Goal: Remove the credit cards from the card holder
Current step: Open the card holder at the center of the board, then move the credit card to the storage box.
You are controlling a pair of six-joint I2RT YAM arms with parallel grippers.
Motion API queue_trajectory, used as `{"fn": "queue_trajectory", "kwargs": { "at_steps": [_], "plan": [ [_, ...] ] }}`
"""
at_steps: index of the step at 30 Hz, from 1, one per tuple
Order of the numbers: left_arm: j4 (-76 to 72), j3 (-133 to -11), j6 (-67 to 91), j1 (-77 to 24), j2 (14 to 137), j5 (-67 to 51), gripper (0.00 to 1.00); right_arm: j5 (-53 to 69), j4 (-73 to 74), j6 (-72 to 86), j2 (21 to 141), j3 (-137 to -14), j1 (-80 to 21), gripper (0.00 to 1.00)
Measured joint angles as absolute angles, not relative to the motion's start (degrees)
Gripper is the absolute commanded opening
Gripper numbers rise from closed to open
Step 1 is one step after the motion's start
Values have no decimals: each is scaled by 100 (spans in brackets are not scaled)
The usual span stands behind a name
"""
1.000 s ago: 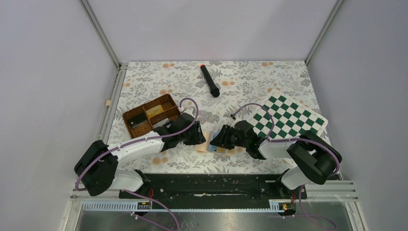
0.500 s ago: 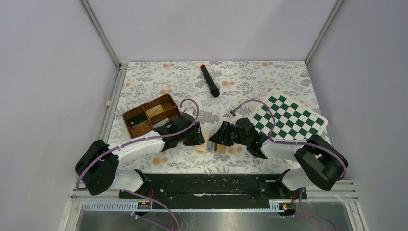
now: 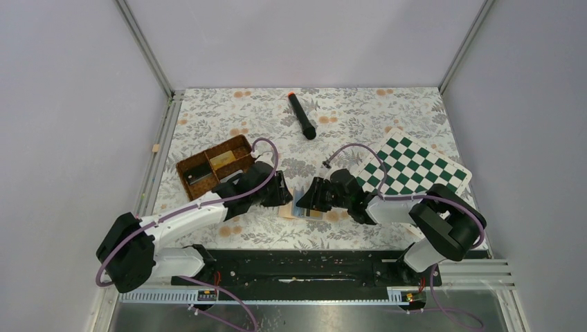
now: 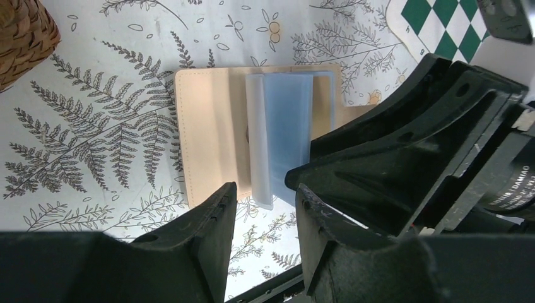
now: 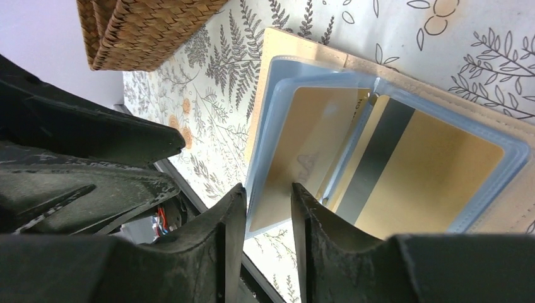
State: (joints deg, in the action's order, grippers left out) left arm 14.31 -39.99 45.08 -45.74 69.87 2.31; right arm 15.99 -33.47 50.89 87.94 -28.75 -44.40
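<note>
Close to the near edge of the table, about midway along it, the card holder lies opened flat with its clear plastic leaves fanned up. The left gripper hovers just short of the leaf carrying the light blue card, jaws spread and pinching nothing. The right gripper faces it, jaws likewise apart around a raised leaf's edge. The yellow-gold card with its dark stripe sits in the leaf behind.

Both cards are in their pockets, so extraction looks barely begun. Next, one gripper probably has to pin the holder while the other closes on a card's edge alone and slides it out.

Further off are the woven basket towards the left edge, the chequered board by the right edge, and a black stick with an orange tip near the far edge.
</note>
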Motion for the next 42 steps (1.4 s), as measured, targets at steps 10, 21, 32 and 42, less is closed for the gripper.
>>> {"fn": "queue_trajectory", "kwargs": {
  "at_steps": [10, 21, 32, 42],
  "plan": [
    [1433, -3999, 4495, -4574, 6949, 226, 39, 1555, -3092, 4880, 8805, -3037, -4622, 51],
    [1533, -3999, 4495, -4554, 6947, 281, 40, 1573, -3074, 4783, 8849, -3203, -4768, 52],
    [1441, -3999, 4423, -4510, 7411, 180, 30, 1007, -2567, 4794, 8420, -3197, -4812, 48],
    [1079, -3927, 4329, -4539, 8156, 126, 25, 794, -2432, 4932, 8711, -3291, -4770, 46]
  ]
}}
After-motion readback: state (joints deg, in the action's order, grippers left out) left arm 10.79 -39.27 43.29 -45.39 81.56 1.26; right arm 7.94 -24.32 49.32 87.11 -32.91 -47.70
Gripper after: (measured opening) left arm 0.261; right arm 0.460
